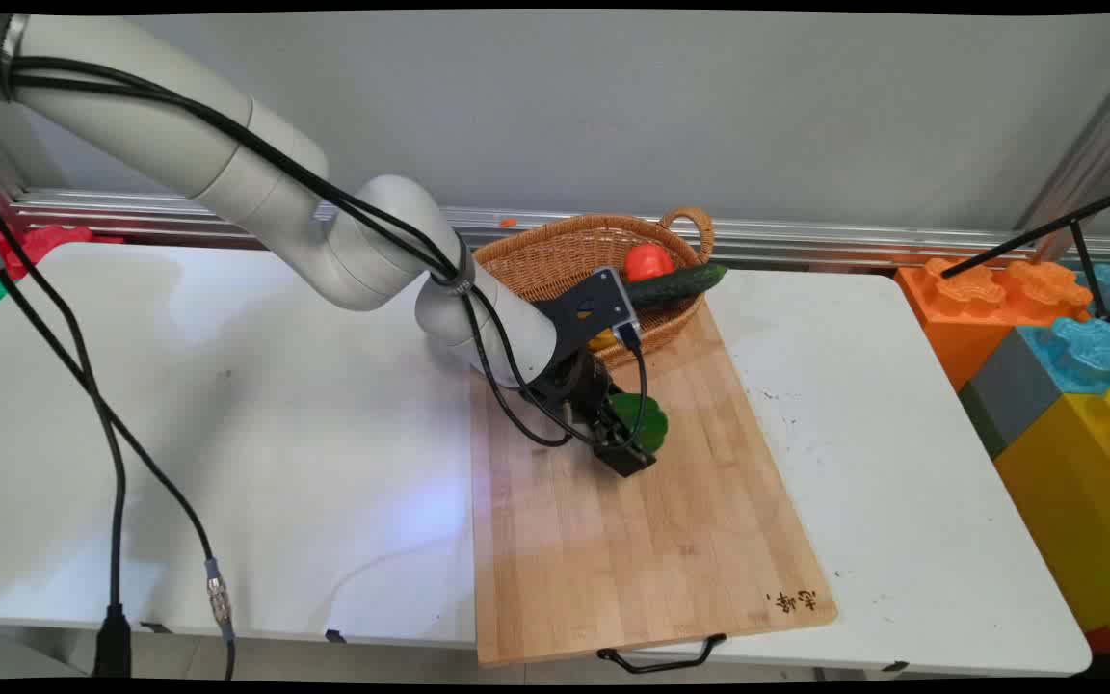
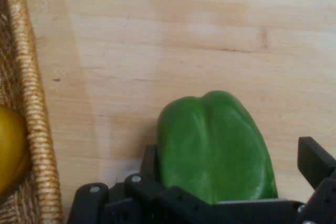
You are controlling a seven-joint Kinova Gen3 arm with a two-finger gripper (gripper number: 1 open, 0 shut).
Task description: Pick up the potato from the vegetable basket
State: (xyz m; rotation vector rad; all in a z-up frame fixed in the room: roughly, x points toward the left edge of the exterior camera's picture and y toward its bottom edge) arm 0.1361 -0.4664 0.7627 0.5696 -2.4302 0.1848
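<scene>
The gripper [image 1: 628,453] straddles a green pepper [image 2: 215,145] on the cutting board [image 1: 651,540], fingers apart (wicker basket [image 1: 565,255] at twelve o'clock).

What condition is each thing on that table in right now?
Green pepper: lying on the board, between the tool's fingers.
Tool: low over the board, open, fingers either side of the pepper.
Cutting board: flat on the table, handle over the near edge.
Basket: upright at the board's far end.
Tomato: in the basket.
Cucumber: in the basket, end sticking out over the rim.
</scene>
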